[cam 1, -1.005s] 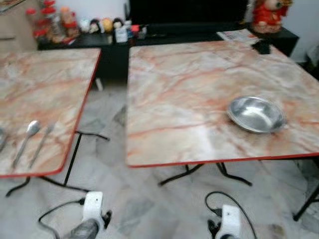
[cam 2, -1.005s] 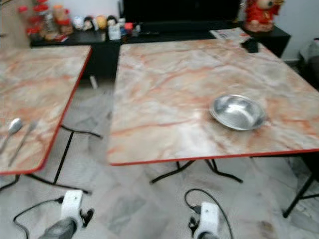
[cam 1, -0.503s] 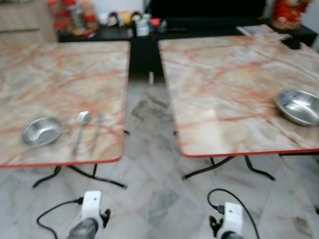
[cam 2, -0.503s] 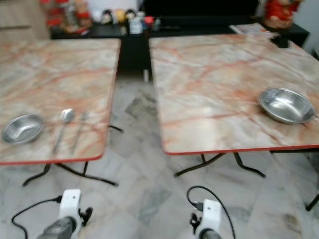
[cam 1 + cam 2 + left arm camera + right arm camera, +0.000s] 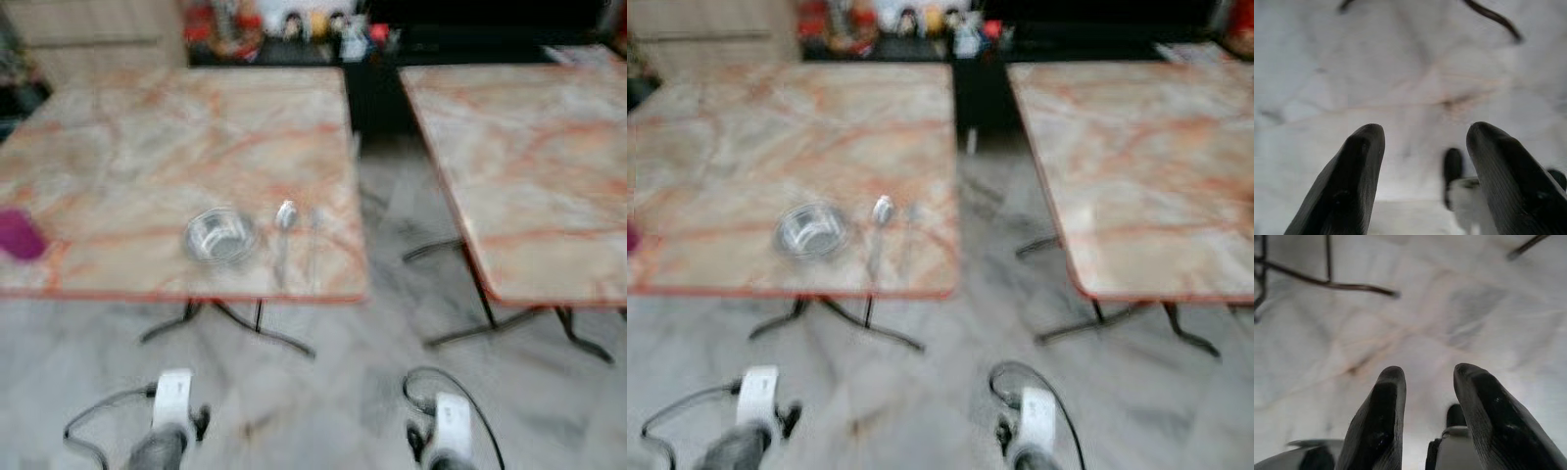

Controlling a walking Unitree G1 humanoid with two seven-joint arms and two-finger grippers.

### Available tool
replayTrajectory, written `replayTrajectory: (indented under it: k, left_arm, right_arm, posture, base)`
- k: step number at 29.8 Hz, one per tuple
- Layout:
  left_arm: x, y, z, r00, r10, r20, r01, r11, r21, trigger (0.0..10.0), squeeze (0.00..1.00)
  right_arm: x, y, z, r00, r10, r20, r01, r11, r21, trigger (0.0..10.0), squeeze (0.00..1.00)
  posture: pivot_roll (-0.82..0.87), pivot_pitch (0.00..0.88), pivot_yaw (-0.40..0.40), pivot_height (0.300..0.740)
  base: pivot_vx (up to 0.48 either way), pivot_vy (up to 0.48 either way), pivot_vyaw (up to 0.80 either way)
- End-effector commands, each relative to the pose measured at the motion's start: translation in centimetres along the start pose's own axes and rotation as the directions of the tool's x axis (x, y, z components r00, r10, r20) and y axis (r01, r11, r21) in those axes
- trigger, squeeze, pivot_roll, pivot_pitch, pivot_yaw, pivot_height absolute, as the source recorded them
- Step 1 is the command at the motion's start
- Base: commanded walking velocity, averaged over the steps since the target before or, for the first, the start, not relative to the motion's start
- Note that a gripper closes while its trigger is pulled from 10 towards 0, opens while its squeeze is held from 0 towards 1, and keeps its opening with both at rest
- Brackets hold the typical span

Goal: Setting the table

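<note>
Black left hand (image 5: 1422,161) spread, empty, aimed at floor; right hand (image 5: 1427,401) likewise.

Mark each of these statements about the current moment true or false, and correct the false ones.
1. The small metal bowl sits on the left table, near its front edge. True.
2. A spoon lies beside the bowl, toward the gap between the tables. True.
3. The left gripper is shut on the spoon. False: its fingers are apart with nothing between them, above the floor.
4. The right gripper holds a bowl. False: it is open and empty.
5. A purple object lies on the right table. False: it is at the left table's left edge.
</note>
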State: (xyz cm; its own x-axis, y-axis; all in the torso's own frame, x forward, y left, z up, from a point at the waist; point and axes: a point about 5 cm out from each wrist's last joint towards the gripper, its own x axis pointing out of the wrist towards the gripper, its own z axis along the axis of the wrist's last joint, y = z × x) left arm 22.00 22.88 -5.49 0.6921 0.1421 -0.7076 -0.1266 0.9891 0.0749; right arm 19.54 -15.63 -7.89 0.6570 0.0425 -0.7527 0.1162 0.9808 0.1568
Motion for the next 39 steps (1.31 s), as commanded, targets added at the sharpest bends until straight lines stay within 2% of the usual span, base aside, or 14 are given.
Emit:
replayTrajectory:
  k: [1, 12, 39]
  left_arm:
    - [0.02, -0.73, -0.12, 1.0, -0.014, 0.002, 0.014, 1.0, 0.0, 10.0, 0.0]
    - [0.05, -0.81, 0.09, 1.0, -0.014, 0.014, 0.014, 1.0, 0.017, 10.0, 0.0]
    - [-0.01, -0.89, -0.14, 1.0, -0.028, 0.008, 0.028, 0.999, 0.032, 10.0, 0.0]
  right_arm:
    - [-0.22, -1.18, -0.23, 0.999, -0.032, -0.006, 0.032, 0.999, 0.004, 10.0, 0.0]
    - [-0.16, -0.88, -0.11, 1.0, -0.02, 0.003, 0.02, 1.0, 0.015, 10.0, 0.0]
    - [-0.24, -0.9, -0.52, 1.0, -0.016, -0.016, 0.015, 1.0, -0.005, 10.0, 0.0]
  posture:
    - [0.02, 0.115, 0.022, 0.74]
    - [0.03, 0.121, 0.023, 0.74]
    - [0.03, 0.087, 0.028, 0.74]
  base:
    - [0.0, 0.0, 0.0]
    - [0.0, 0.0, 0.0]
    - [0.275, 0.0, 0.0]
